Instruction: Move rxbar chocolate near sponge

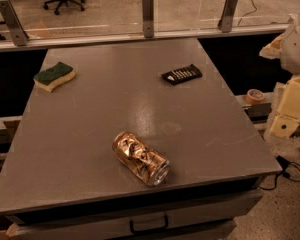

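Can (140, 158): near centre; I might knock it.
rxbar chocolate (182, 74): far right.
sponge (54, 76): far left.
gripper (290, 109): right edge; open, empty.

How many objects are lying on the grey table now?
3: sponge far left, rxbar chocolate far right, crushed can near front centre. None seems hidden. The gripper hangs beyond the right edge of the table.

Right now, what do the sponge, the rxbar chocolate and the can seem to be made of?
The sponge looks like pale yellow foam under a matte dark green scrub layer. The rxbar chocolate has a black wrapper, probably plastic film, faintly glossy. The can seems thin metal: shiny gold, dented. The gripper is off the table, at its right side.
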You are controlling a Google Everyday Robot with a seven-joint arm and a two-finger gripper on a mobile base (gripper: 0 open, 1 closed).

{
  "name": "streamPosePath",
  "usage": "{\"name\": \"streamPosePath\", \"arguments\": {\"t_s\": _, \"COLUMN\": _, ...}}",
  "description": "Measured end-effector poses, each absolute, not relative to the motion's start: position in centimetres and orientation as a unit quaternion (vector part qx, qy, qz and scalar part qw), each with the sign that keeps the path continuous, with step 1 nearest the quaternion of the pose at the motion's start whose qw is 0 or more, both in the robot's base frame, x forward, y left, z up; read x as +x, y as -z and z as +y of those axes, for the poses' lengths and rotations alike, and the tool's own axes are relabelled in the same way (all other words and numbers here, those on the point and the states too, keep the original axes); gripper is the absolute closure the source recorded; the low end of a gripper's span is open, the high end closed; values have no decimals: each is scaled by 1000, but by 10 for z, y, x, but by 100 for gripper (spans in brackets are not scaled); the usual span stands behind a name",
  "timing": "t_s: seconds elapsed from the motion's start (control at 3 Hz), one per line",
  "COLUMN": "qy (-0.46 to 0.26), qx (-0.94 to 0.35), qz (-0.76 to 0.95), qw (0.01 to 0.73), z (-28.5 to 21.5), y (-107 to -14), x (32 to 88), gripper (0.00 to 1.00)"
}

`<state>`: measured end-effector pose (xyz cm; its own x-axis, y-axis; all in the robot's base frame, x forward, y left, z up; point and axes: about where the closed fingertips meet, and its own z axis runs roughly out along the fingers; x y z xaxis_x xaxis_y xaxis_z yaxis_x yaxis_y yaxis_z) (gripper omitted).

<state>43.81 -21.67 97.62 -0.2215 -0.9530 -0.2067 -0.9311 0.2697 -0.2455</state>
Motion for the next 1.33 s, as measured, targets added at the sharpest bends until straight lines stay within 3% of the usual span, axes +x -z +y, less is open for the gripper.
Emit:
{"name": "streamPosePath", "arguments": {"t_s": 0.67, "qy": 31, "qx": -602, "qz": 780, "qw": 168, "z": -216, "y": -978, "x": 442, "gripper": 0}}
{"name": "streamPosePath", "arguments": {"t_s": 1.33, "qy": -22, "qx": -604, "qz": 759, "qw": 242, "z": -191, "y": -949, "x": 522, "gripper": 0}}
